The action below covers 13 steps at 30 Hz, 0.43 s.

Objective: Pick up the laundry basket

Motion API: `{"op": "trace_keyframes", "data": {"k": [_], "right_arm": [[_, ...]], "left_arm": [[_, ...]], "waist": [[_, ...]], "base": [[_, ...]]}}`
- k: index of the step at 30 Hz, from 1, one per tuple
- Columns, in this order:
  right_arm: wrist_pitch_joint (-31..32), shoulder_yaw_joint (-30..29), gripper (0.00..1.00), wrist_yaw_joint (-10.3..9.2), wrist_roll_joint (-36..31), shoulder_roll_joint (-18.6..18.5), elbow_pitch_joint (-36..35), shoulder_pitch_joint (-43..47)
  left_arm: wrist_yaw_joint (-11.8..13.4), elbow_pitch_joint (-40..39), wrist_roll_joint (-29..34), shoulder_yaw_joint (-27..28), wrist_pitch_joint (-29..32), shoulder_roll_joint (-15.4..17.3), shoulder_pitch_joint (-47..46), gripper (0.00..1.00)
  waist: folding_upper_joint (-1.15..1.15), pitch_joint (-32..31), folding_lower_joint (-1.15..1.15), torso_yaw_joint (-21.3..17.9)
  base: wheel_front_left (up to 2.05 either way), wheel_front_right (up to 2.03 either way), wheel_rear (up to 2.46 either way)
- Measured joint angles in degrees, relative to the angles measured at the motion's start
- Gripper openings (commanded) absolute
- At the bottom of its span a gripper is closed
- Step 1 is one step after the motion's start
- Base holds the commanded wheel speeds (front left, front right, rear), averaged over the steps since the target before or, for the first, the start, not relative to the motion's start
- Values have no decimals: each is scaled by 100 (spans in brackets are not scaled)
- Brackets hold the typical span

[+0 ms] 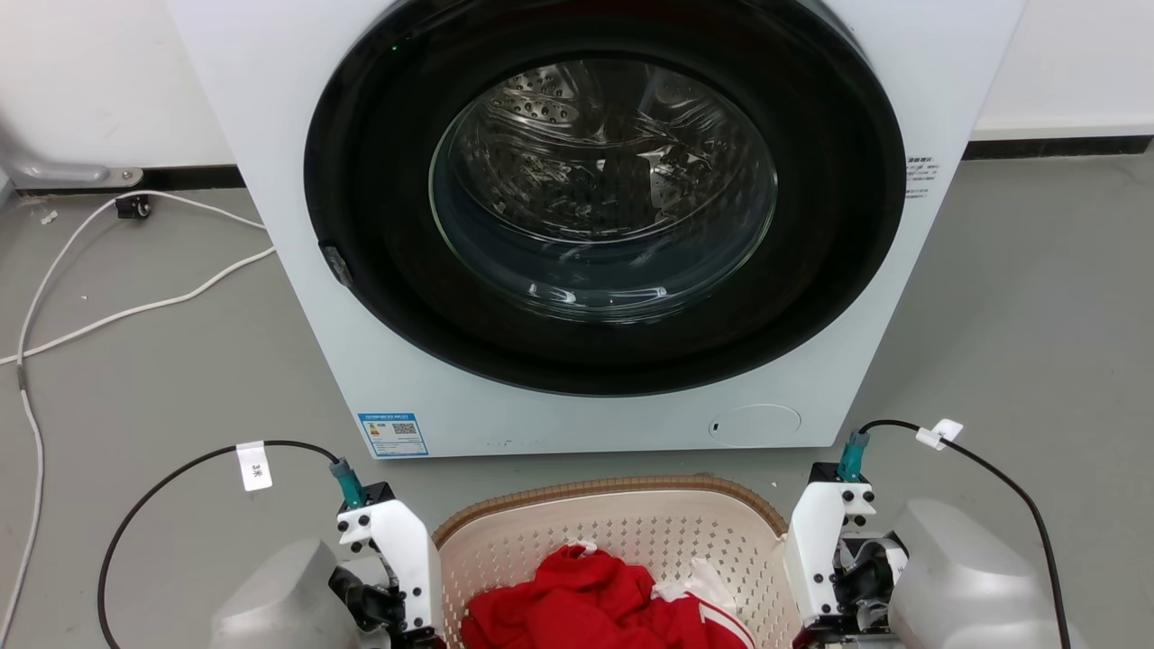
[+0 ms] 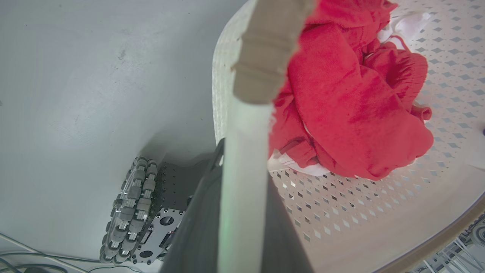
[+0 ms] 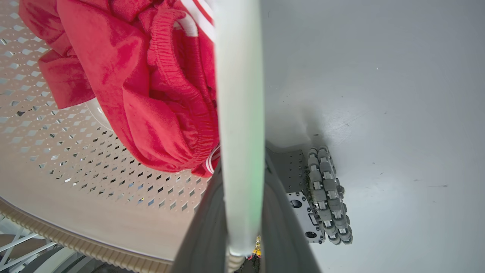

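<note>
Gripping laundry basket point(image 1: 613, 491) | left gripper point(image 2: 244, 163) pinching left handle point(image 2: 242, 212); right gripper point(image 3: 242, 163) pinching right handle point(image 3: 239, 113)

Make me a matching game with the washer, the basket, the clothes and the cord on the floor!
Things:
1. washer
2. basket
3. clothes
4. cord

Clues:
A. red
B. cream, full of little holes
C. on the floor, far left
D. has a round glass door

Pairs: 1-D, 2-B, 3-A, 4-C
</note>
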Motion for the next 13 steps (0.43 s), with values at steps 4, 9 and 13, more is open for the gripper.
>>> {"op": "trace_keyframes", "data": {"k": [4, 9, 13], "right_arm": [[-3, 7, 0, -1, 1, -1, 1, 0], [-11, 5, 0, -1, 1, -3, 1, 0], [-18, 1, 0, -1, 1, -3, 1, 0]], "left_arm": [[1, 5, -10, -1, -8, -2, 0, 0], [2, 12, -41, -2, -12, -3, 0, 0], [3, 15, -45, -8, -15, -3, 0, 0]], "waist": [[0, -7, 0, 2], [0, -9, 0, 8], [0, -6, 0, 12]], "base": [[0, 0, 0], [0, 0, 0], [0, 0, 0]]}}
